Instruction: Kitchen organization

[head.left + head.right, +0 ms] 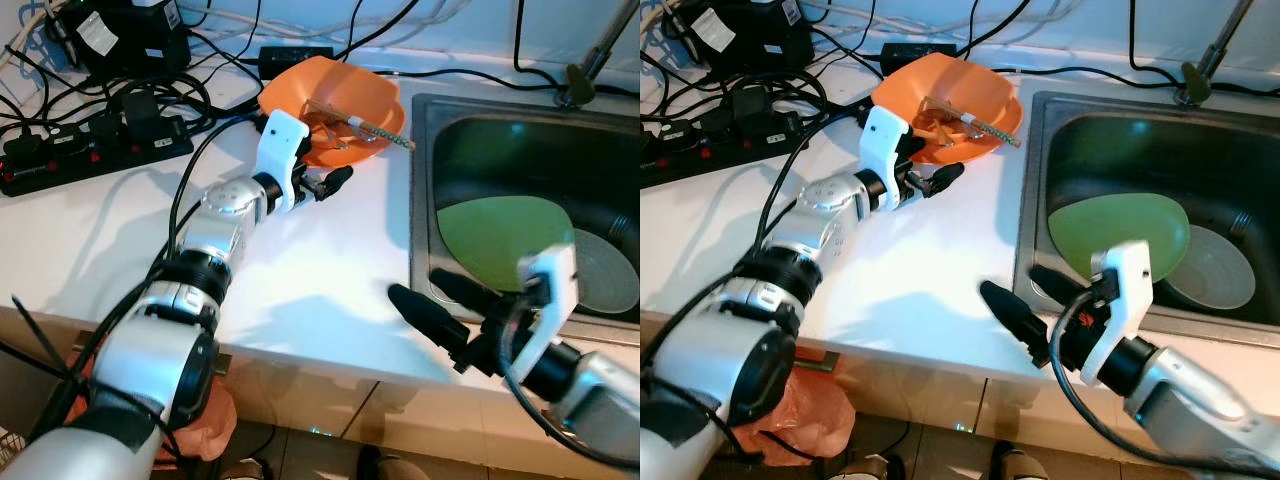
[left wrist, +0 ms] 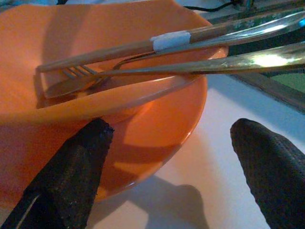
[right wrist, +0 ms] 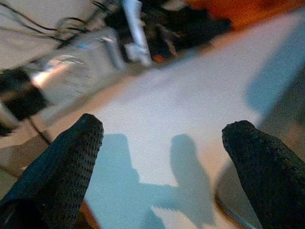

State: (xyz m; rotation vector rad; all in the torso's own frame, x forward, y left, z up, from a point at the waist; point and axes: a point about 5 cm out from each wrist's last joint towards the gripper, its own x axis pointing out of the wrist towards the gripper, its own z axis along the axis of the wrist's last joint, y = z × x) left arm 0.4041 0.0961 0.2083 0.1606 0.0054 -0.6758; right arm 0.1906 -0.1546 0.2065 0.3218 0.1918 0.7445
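The orange bowl (image 1: 335, 95) sat on the counter (image 1: 300, 270) just ahead of the spread left claw (image 1: 325, 183), much nearer it than the spread right claw (image 1: 440, 305), its cutlery (image 2: 157, 57) lying crosswise.

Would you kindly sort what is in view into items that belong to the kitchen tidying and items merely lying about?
Job:
- shallow orange plastic bowl holding metal cutlery
- open left tool beside it
- flat green plate and grey dish in the steel sink

Lying about:
- black power strip
- tangled black cables
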